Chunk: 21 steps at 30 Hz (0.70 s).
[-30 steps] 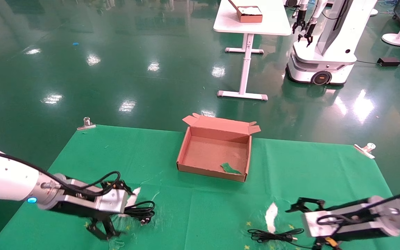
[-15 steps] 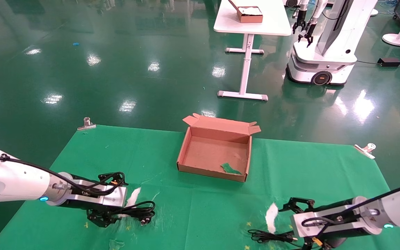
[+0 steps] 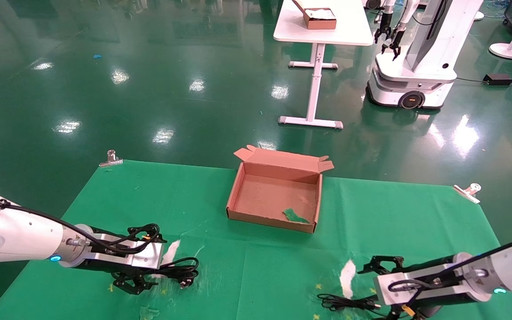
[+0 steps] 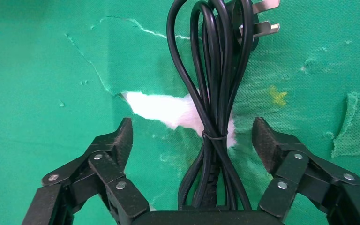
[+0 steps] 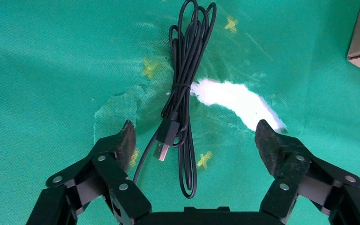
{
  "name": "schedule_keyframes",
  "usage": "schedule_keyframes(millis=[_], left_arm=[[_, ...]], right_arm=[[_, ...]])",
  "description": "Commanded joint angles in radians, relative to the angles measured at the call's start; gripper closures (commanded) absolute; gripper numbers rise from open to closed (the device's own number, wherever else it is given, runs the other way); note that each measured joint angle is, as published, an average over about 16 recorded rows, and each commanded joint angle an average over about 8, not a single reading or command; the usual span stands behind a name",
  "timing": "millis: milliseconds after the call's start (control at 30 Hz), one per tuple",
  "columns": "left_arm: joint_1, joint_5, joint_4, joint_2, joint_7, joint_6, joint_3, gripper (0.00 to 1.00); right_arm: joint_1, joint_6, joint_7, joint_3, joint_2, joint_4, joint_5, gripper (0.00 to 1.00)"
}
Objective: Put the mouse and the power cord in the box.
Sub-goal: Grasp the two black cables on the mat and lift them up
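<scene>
Mouse body itself is hidden: only its thin cable (image 5: 183, 93), tied in one bundle with a USB plug (image 5: 161, 151), shows on the green cloth (image 3: 256, 275) at the near right, partly cut off by the edge of the head view. One right gripper (image 5: 194, 145) hovers low over that bundle with its fingers (image 5: 122, 140) spread wide, touching nothing. One power cord (image 4: 213, 108), looped and tied, lies on the cloth at the near left, its pronged plug (image 4: 255, 21) pointing toward the near edge; its near end runs out of sight under the left gripper (image 4: 192, 143), whose fingers stand apart on either side of the cord. One box (image 3: 237, 186) sits open at the middle of the cloth, a green scrap (image 3: 295, 216) on its floor
</scene>
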Motion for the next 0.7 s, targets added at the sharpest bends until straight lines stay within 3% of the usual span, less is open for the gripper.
schedule_keyframes(millis=[33,700], left_arm=[[0.001,0.000,-0.003,-0.001,-0.002,0.000,0.000,1.00],[0.002,-0.001,-0.012,-0.003,-0.006,0.000,0.001,1.00]], right_arm=[[-0.001,-0.001,0.001,0.000,0.001,0.003,0.001,1.00],[-0.004,-0.004,0.004,0.002,0.004,0.013,0.004,1.00]])
